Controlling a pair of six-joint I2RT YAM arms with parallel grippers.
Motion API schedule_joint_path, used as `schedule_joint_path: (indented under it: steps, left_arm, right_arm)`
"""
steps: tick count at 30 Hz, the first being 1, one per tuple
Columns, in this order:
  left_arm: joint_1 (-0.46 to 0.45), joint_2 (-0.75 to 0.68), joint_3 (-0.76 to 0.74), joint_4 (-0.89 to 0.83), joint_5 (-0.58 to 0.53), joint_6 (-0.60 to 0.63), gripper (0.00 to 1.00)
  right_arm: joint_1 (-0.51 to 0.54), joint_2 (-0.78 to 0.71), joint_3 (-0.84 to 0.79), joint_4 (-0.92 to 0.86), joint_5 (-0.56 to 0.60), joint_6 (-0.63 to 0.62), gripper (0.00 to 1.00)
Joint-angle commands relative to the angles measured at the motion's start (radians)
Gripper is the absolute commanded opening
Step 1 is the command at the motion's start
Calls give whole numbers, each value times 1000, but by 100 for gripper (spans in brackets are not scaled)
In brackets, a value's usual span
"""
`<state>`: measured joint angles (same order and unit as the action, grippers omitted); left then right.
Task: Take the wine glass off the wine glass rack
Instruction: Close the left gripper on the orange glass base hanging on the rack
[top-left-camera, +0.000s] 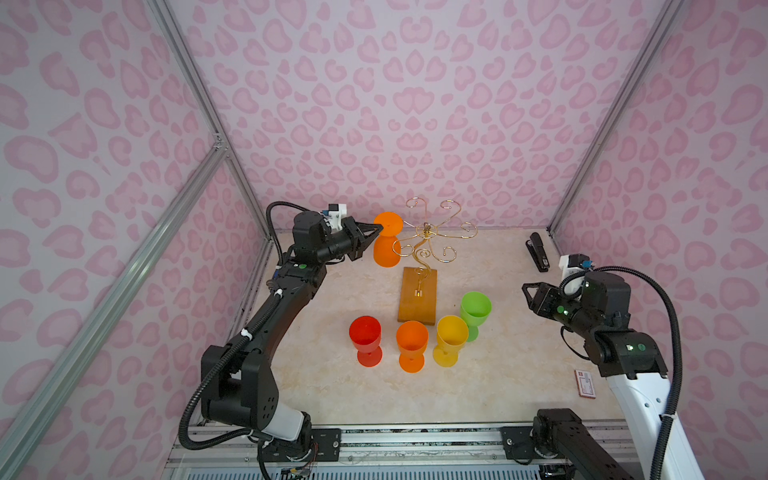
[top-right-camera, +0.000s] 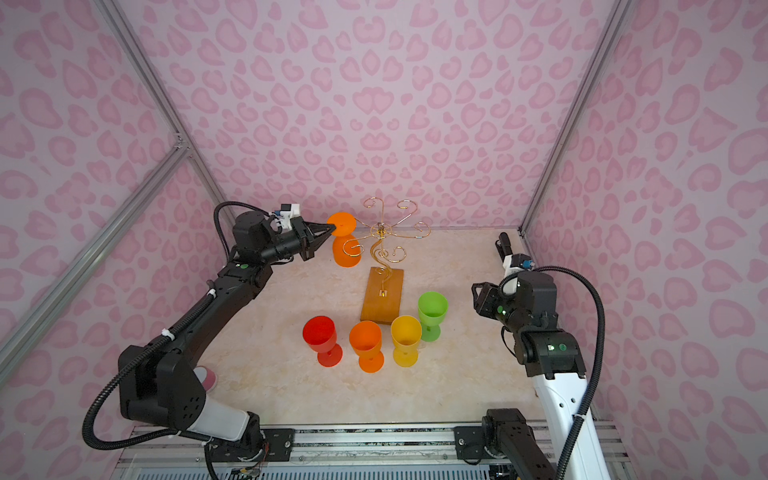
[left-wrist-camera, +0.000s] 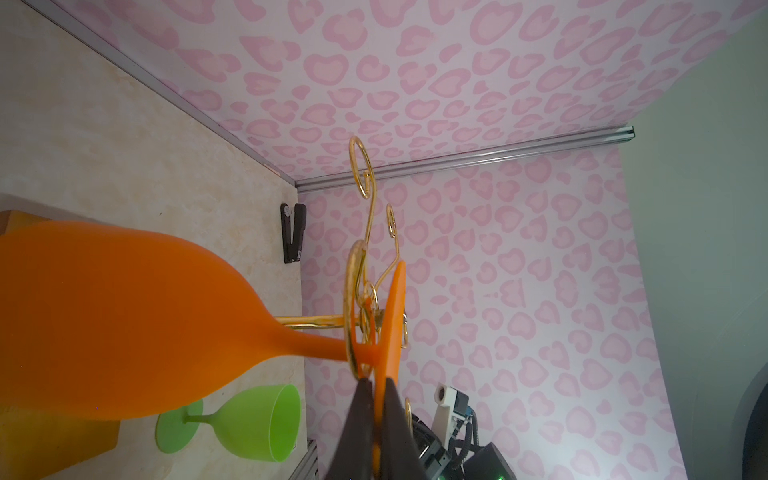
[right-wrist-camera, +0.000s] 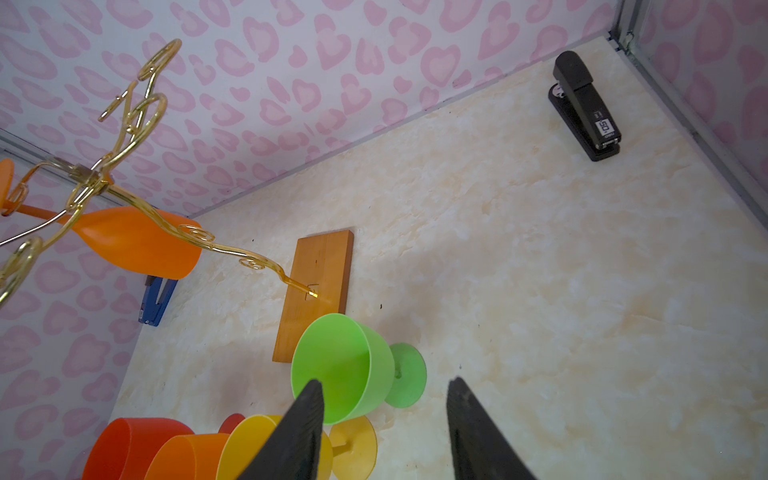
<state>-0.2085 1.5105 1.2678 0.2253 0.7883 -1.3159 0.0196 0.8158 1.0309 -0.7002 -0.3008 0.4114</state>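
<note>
So the orange wine glass (top-left-camera: 386, 248) hangs upside down on the wine glass rack (top-left-camera: 432, 235), out on the arm nearest the left wall. Its long axis runs roughly vertical: flat round foot on top, stem dropping through the wire curl, open mouth of the bowl facing the table (top-left-camera: 498, 374). It looks like matte, slightly see-through plastic with a smooth tulip-shaped bowl. The rack is thin shiny gold wire, spiral-tipped arms fanning out from 1 wavy stem, stuck in a rectangular amber wood base (top-left-camera: 419, 299). The left gripper (top-left-camera: 379, 229) comes in sideways and is pinched tight on the outer edge of the foot; in the left wrist view its black fingers (left-wrist-camera: 359, 415) squeeze the thin disc right beside the curl. The right gripper (top-left-camera: 528, 296) hovers off to the right with its jaws spread, holding nothing. In front of the base, 4 more glasses stand upright in a curved row: red (top-left-camera: 365, 332), orange (top-left-camera: 411, 340), yellow (top-left-camera: 451, 336), green (top-left-camera: 475, 309). The tabletop is a cream marble pattern, and a black stapler (top-left-camera: 538, 251) lies in the far right corner.
</note>
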Motion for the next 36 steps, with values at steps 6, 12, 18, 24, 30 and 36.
schedule_joint_path:
  steps: [6,12,18,24,30,36]
  left_arm:
    - [11,-35,33,22,12,-42,3]
    - [26,-42,36,11,14,-46,3]
    - [37,-26,49,17,12,-49,3]
    - [37,14,72,25,12,-56,3]
    - [28,51,138,29,12,-64,3]
    - [11,93,184,32,15,-64,3]
  right_arm:
    - [-4,-4,-6,24,-13,6,49]
    - [-11,-1,-12,34,-22,7,49]
    - [-15,3,-12,42,-34,11,49]
    - [-19,0,-14,41,-35,11,48]
    - [-23,-3,-19,39,-35,11,48]
    - [-27,-4,-23,38,-38,9,48]
